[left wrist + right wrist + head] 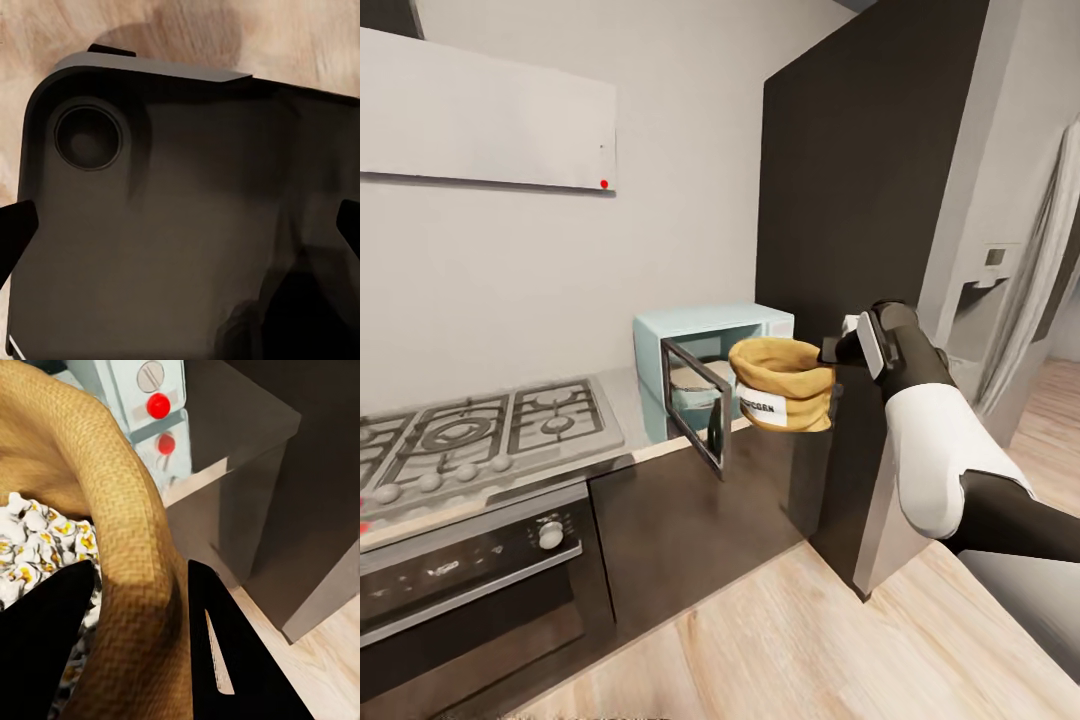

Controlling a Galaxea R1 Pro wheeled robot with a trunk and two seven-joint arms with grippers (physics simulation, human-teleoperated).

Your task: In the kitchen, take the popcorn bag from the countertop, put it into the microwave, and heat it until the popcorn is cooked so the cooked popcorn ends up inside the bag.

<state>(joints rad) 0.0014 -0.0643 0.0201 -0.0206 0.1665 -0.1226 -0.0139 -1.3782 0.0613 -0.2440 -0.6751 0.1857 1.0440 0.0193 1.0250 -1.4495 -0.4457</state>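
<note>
Black fingers (45, 637) of the right tool (139, 652) pinch the rolled rim of the popcorn bag (97, 495), one finger inside the mouth and one outside. In the head view that right tool (828, 352) holds the tan popcorn bag (780, 385) in the air, tilted, just in front of the microwave (705, 330). White and yellow popped kernels (34, 540) fill the bag. The pale blue microwave stands on the grey bench (622, 385) with its dark-framed door (695, 405) swung open towards the robot; its white panel with a red light (158, 406) lies just beyond the bag. Beside it on the bench sits a steel gas hob (470, 440), with a dark built-in oven (470, 580) beneath. The left tool's two dark fingertips (15, 229) stand well apart, holding nothing, over a dark rounded body above wooden floor (187, 30).
</note>
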